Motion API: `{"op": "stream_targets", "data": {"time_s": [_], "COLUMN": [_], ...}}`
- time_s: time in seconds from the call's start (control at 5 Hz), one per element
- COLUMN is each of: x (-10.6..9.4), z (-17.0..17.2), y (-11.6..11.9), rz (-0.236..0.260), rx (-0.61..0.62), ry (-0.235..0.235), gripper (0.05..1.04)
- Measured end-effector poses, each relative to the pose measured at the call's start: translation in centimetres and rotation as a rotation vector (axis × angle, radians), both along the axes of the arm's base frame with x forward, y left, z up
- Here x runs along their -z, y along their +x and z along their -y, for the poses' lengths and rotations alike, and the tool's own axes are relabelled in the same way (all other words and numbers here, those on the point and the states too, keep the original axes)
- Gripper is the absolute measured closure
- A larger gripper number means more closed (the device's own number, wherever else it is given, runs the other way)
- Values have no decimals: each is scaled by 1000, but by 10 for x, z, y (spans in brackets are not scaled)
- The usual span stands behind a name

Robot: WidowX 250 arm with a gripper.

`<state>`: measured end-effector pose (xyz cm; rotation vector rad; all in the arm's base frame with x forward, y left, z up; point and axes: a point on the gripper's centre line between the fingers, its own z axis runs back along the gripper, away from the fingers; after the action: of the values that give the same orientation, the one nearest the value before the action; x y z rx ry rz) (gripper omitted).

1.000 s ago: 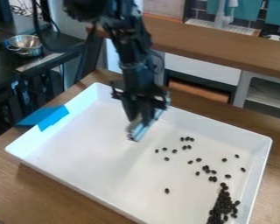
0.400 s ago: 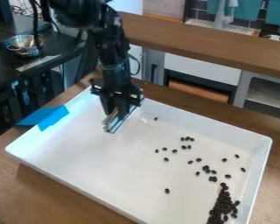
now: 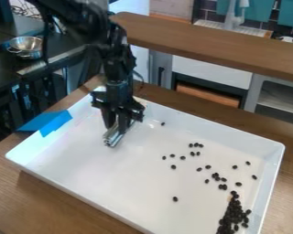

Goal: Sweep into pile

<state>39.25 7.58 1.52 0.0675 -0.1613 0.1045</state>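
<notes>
My gripper hangs at the back left part of the white tray, shut on a silvery, bar-like tool that slants down to the tray floor or just above it; contact cannot be told. Dark beans lie well to its right. The densest heap of beans is at the tray's near right corner. Several loose beans spread behind that heap, toward the middle right. Single beans lie apart, one bean by the far wall and another bean in the front half.
Blue tape covers part of the tray's left rim. The tray's raised walls surround the beans on the wooden table. A wooden ledge runs behind the table, and a metal bowl stands on a dark surface at the back left.
My gripper and the tool have moved left across the tray, lately a little further left and nearer the camera. The bean by the far wall, earlier behind the gripper, has come into sight.
</notes>
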Motion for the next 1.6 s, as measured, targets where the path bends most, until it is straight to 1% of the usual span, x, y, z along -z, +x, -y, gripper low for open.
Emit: {"op": "stream_targets", "data": {"time_s": [0.2,0.4,0.6,0.8,1.0,1.4,1.6], "x": [10,10,10,11,14,15,14], "z": [8,15,24,41,52,87,115], "y": [1,2,3,2,-1,-3,-6], "rz": [-13,-11,-12,-25,-34,-31,-31], "rx": [0,-5,1,18,24,43,83], "ry": [23,33,25,11,6,2,-7], "gripper": [745,745,745,745,745,745,745]}}
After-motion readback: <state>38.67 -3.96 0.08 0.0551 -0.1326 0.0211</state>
